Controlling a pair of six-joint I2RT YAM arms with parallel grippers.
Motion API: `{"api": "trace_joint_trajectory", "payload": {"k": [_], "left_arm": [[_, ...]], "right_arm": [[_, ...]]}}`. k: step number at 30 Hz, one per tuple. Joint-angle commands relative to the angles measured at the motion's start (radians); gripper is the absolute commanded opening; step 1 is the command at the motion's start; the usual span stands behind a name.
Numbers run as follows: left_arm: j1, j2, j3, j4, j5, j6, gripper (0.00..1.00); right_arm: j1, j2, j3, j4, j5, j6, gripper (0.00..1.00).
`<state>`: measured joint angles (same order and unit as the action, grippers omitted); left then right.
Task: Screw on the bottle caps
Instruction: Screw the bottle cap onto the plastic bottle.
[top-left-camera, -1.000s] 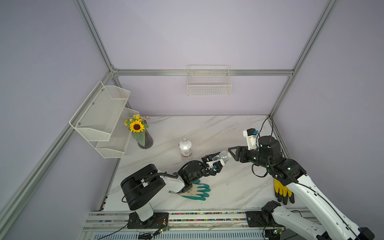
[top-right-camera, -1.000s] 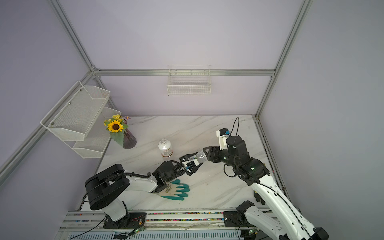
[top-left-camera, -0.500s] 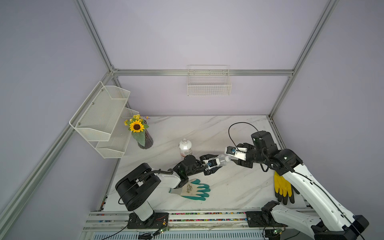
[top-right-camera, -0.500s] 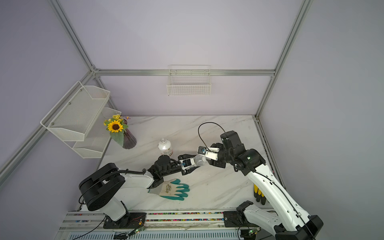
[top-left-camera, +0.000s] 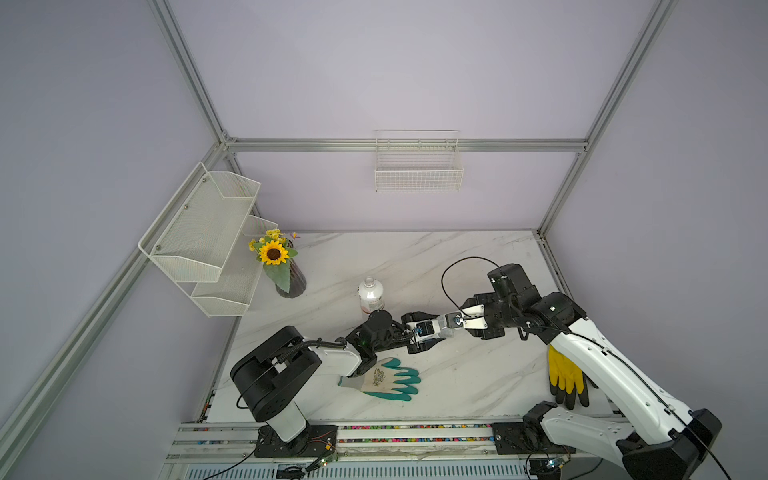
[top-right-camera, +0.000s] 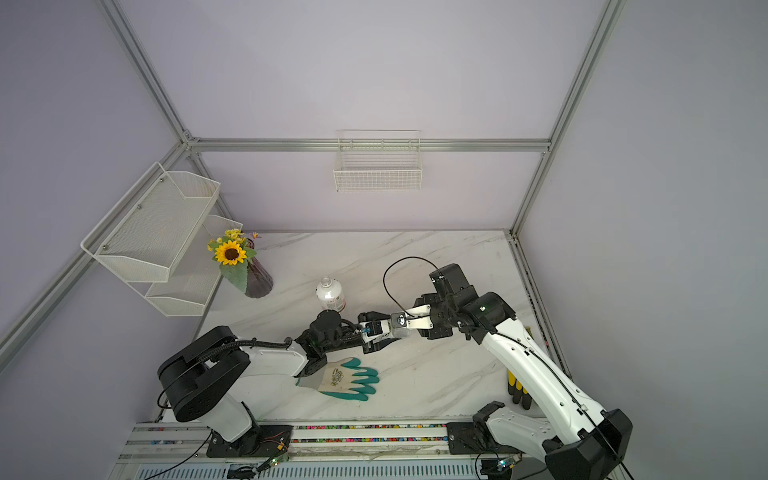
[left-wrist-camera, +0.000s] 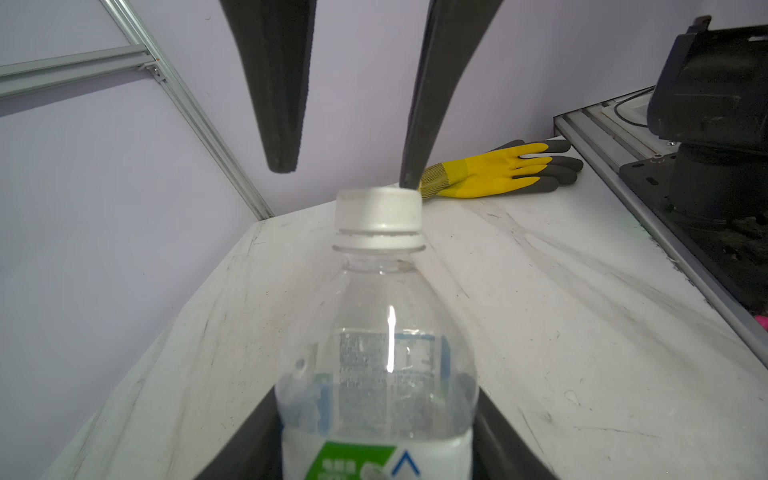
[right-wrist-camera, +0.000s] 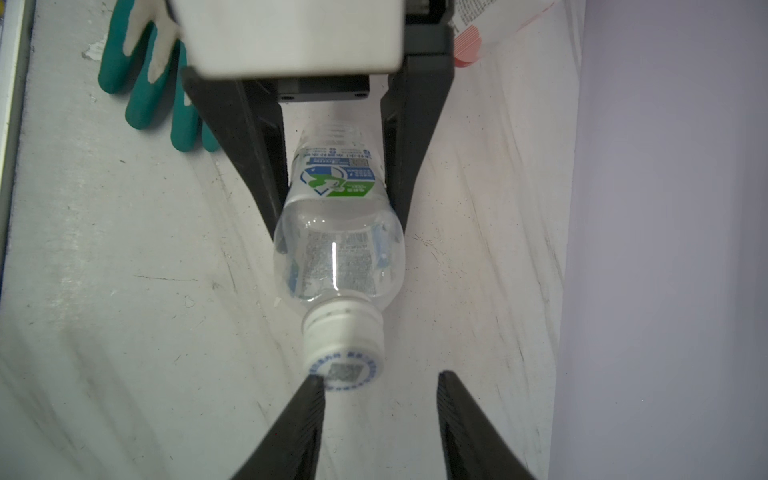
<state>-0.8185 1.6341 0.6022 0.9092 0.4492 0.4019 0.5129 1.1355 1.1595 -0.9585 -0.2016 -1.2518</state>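
Left claw (right-wrist-camera: 338, 226) clamps clear plastic blue-labelled bottle (right-wrist-camera: 338, 266).
Right claw (right-wrist-camera: 379, 380) apart at its round white cap (right-wrist-camera: 341, 332), one finger touching.

The marble-veined white worktop (top-left-camera: 478, 374) carries a sunflower vase (top-left-camera: 293, 282) far left, an upright white-wrapped bottle (top-left-camera: 370, 295) near the middle, a teal glove (top-left-camera: 384, 380) near the front, and a yellow-and-black glove (top-left-camera: 565, 380) at the right edge.
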Motion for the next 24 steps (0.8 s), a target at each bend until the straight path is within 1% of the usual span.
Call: {"api": "trace_joint_trajectory", "payload": {"k": [1,3,9,12,17,18,21,24], "left_arm": [[0.004,-0.028,0.022,0.043,0.028,-0.021,0.58],[0.004,-0.026,0.024,0.046,0.028,-0.021,0.58],[0.004,-0.02,0.025,0.051,0.029,-0.023,0.58],[0.005,-0.016,0.025,0.05,0.025,-0.023,0.58],[0.005,-0.019,0.023,0.053,0.029,-0.024,0.58],[0.006,-0.02,0.022,0.053,0.03,-0.024,0.58],[0.006,-0.023,0.022,0.053,0.037,-0.026,0.58],[0.006,-0.025,0.021,0.056,0.048,-0.032,0.58]], "right_arm": [[0.018,0.015,-0.003,-0.003,-0.015,-0.02,0.46],[0.021,0.018,-0.006,-0.011,-0.019,-0.024,0.44],[0.029,0.017,-0.01,-0.035,-0.073,-0.045,0.44],[0.03,0.026,-0.007,-0.064,-0.069,-0.058,0.45],[0.032,0.02,-0.02,-0.05,-0.066,-0.054,0.44],[0.032,0.02,-0.023,-0.052,-0.052,-0.056,0.43],[0.032,0.016,-0.034,-0.035,-0.036,-0.053,0.34],[0.032,0.008,-0.042,-0.006,-0.057,-0.023,0.26]]}}
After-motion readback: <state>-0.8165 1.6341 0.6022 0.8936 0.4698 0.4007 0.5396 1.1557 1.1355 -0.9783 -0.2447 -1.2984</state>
